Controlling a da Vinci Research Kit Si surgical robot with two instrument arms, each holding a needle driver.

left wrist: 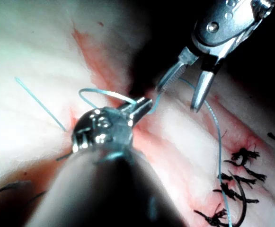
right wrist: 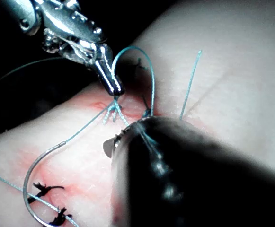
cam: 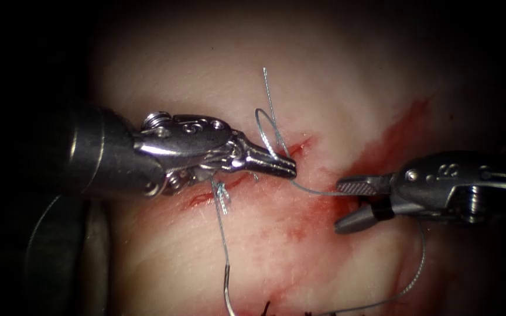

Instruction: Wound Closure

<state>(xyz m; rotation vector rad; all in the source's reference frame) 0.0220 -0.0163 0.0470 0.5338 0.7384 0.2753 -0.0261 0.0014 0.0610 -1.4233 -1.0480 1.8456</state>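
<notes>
Thread loops blue-grey through shut left tool

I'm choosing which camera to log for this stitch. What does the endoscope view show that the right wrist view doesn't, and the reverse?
Endoscope view: the right tool with its jaws open, holding nothing, the thread running up to its upper jaw. Right wrist view: the curved needle, which appears to lie on the tissue, held by neither tool, beside black stitches. Both: the left tool shut on the thread, which loops above its jaws.
</notes>
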